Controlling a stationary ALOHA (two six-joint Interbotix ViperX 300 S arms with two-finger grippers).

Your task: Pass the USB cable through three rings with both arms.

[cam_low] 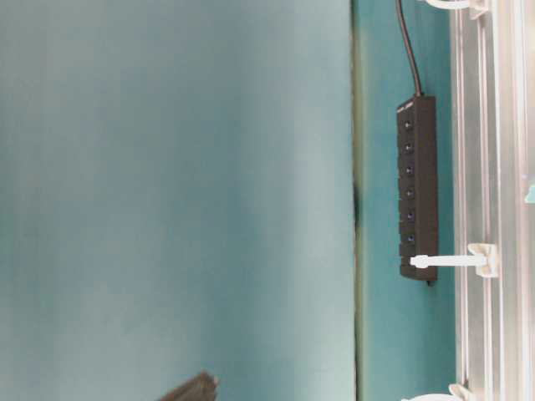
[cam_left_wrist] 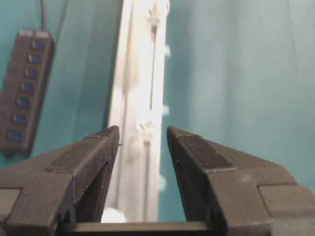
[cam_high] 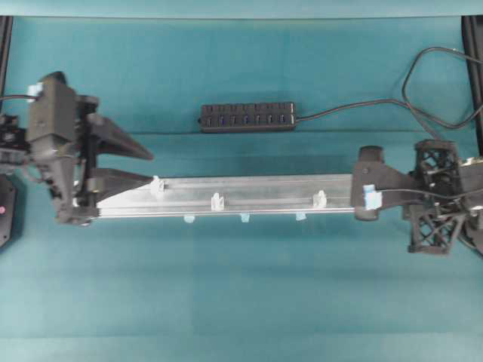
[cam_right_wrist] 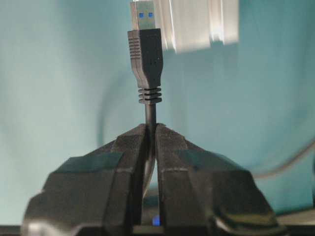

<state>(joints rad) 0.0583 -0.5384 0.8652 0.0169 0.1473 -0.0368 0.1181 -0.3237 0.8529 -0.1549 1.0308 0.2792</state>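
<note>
Looking down from overhead, the long silver rail [cam_high: 226,197] lies across the teal table [cam_high: 241,302] and serves as the landmark. Three whitish rings stand along it: one [cam_high: 157,186] near its left end, one [cam_high: 217,202] toward the middle, one [cam_high: 319,200] toward its right end. The left gripper [cam_high: 143,167] sits at the rail's left end, fingers spread, one over the rail and one just behind it. The right gripper [cam_high: 367,194] sits at the rail's right end. A black hub bar [cam_high: 247,117] lies behind the rail, well apart.

At table level (the picture is turned sideways), the rail runs down the right edge with a ring [cam_low: 451,261] standing off it, level with the hub bar's near end.

From the left wrist, the left gripper [cam_left_wrist: 142,135] stands wide open and holds nothing; the rail stretches away between its fingertips, the nearest ring a pale blur, probably just ahead.

From the right wrist, the right gripper [cam_right_wrist: 151,129] is clamped on the USB cable [cam_right_wrist: 150,113] just below the plug [cam_right_wrist: 144,49], whose metal tip points at the rail's end.
</note>
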